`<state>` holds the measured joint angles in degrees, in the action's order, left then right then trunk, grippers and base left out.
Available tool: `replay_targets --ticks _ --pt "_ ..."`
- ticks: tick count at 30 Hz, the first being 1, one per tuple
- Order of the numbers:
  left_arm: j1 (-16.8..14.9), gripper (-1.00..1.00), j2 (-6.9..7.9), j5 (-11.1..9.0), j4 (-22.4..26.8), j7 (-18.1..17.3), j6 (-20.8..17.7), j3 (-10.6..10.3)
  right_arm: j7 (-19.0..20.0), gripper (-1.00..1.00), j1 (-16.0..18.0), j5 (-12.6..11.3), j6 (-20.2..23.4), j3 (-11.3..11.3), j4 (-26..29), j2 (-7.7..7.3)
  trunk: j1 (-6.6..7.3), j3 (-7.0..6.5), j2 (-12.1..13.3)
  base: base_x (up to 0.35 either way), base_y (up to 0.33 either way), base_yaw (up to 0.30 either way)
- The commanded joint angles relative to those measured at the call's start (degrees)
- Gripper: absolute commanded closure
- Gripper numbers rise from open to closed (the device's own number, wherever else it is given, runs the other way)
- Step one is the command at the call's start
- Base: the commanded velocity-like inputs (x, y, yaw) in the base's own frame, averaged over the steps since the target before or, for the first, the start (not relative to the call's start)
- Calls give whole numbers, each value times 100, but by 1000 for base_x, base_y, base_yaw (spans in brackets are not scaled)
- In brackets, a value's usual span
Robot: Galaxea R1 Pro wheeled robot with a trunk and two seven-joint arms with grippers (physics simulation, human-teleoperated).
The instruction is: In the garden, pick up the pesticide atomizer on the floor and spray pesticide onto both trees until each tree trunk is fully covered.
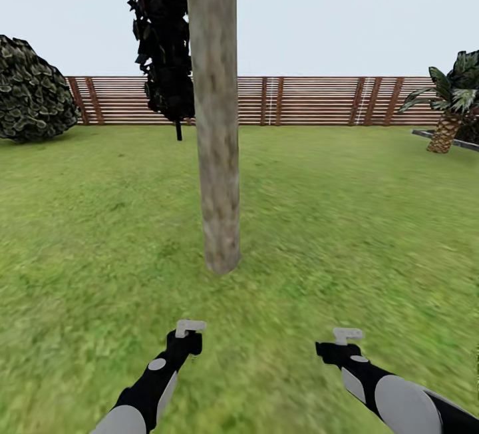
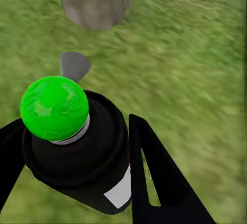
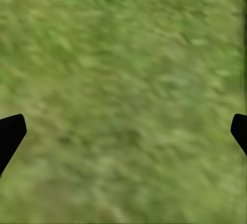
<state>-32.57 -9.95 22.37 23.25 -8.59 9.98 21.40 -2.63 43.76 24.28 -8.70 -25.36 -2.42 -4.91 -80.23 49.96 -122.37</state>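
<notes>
Left claw [image 2: 77, 162] grips the pesticide atomizer [image 2: 77, 147] near the tree trunk [image 1: 214, 121]; right claw [image 3: 123, 131] gapes wide.

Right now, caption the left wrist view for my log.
Left gripper clamps the pesticide atomizer, aimed toward the tree trunk base.

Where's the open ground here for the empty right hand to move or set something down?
Open grass runs right of the grey-brown mottled tree trunk, back to the brown slatted fence. The open right gripper hangs over bare lawn. It's tighter by the left gripper, shut on the black spray bottle facing the trunk.
</notes>
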Motion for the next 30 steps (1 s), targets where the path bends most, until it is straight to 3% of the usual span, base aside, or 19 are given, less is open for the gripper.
replay_targets --ticks 1,15,30 --pt "-3 100 -5 39 4 -40 17 48 -27 -100 10 60 -35 -48 -25 -3 -3 5 -2 350 175 -299" --pt "-3 100 -5 41 4 -46 13 48 -27 -100 10 60 -35 -48 -28 -1 -3 5 -2 350 123 -276" --pt "-3 100 -5 39 12 -39 4 57 -27 -100 10 60 -35 -48 -30 6 -3 5 -2 345 125 -2"
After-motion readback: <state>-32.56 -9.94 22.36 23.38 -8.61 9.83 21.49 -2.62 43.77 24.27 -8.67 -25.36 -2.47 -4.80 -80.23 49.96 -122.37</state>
